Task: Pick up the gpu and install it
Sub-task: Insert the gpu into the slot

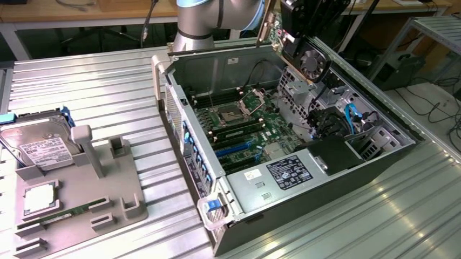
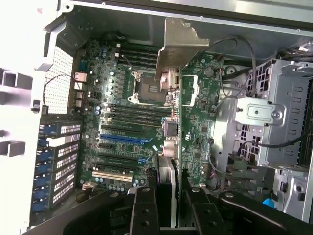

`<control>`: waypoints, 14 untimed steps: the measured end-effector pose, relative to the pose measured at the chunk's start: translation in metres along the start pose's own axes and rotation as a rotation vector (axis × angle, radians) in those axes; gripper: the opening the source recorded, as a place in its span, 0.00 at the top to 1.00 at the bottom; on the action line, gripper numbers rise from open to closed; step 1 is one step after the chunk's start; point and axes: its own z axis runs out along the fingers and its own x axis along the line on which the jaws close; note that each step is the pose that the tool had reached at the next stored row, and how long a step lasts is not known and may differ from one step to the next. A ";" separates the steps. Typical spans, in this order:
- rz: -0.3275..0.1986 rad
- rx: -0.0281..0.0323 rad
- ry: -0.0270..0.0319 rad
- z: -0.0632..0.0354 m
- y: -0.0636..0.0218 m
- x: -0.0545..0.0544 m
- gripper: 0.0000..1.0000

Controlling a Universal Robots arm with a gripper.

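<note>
While the arm leans in over the far edge of the worktop, the hand has the gpu clamped between its fingers, jaws drawn in narrow on the card's edge. The card is up in the air, tilted, fan facing out, above the far end of the open computer case that lies on its side mid-worktop. It touches nothing but the hand!

From the wrist view, looking straight down past the hand, the gpu shows edge-on as a green board, with its silver bracket at the end away from the fingers. Below it lies the motherboard, with the bare CPU socket and a blue slot beside the card's line. The card is not seated; it hangs clear above the board.

Over by the worktop edge on the exterior view's left, a grey parts holder carries a silver hard drive propped upright, a square chip and a narrow green RAM stick, all well apart from the case.
</note>
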 end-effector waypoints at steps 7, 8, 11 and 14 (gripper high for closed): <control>-0.077 0.0000 0.0043 0.0000 -0.0001 0.000 0.73; -0.086 0.0000 0.0048 0.0001 -0.0001 0.000 0.73; -0.125 0.0001 0.0070 0.0000 -0.0001 0.000 0.73; -0.159 0.0001 0.0089 0.0000 -0.0001 0.000 0.73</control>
